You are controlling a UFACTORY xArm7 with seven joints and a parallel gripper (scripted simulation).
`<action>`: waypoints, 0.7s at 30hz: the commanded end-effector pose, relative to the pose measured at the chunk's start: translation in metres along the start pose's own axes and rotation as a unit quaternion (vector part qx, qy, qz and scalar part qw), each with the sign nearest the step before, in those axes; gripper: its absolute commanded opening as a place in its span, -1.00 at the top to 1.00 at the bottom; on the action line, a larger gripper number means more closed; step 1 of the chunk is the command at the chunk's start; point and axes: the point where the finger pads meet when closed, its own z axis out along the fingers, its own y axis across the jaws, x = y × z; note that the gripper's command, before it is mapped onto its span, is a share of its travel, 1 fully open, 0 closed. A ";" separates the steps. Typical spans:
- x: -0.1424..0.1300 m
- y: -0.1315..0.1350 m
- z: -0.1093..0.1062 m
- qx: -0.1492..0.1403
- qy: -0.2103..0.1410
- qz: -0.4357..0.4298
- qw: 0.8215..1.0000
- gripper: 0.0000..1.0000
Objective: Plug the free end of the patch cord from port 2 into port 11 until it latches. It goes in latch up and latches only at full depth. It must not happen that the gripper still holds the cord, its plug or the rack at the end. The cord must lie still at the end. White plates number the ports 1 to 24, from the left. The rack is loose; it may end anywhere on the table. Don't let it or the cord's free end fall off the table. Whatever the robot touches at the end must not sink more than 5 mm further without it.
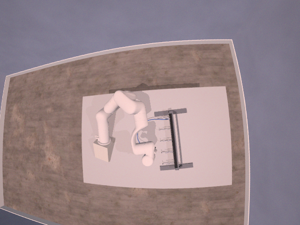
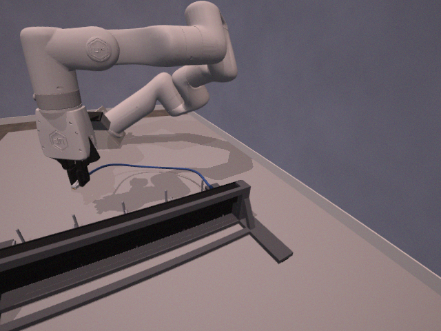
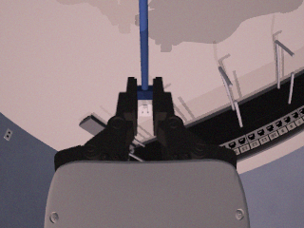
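Note:
My gripper [image 2: 77, 179] is shut on the white plug [image 3: 144, 110] at the free end of the blue patch cord [image 2: 149, 167] and holds it above the table, in front of the rack. The cord arcs from the fingers to its plugged end [image 2: 210, 185] near the rack's far end. In the wrist view the cord [image 3: 143, 32] runs straight up from the fingers. The dark rack [image 2: 117, 227] stands on the table; its port row [image 3: 269, 132] shows at the right of the wrist view. In the top view the gripper [image 1: 154, 150] is left of the rack [image 1: 173, 139].
Thin pegs [image 2: 123, 207] stand along the rack's front side. The rack's foot [image 2: 270, 245] reaches toward the table's right edge [image 2: 320, 199]. The arm's base [image 1: 102, 150] stands on the left of the white table.

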 end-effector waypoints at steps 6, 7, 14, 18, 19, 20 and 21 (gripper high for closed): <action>-0.005 0.064 -0.014 0.002 -0.004 -0.148 0.989 1.00; -0.005 0.069 -0.015 0.002 -0.004 -0.161 0.987 1.00; -0.007 0.096 -0.019 0.003 -0.003 -0.222 0.975 1.00; -0.009 0.112 -0.022 0.003 -0.003 -0.258 0.966 1.00; -0.009 0.115 -0.022 0.003 -0.003 -0.266 0.964 1.00; -0.009 0.118 -0.023 0.003 -0.003 -0.272 0.962 1.00; -0.009 0.121 -0.023 0.003 -0.003 -0.278 0.961 1.00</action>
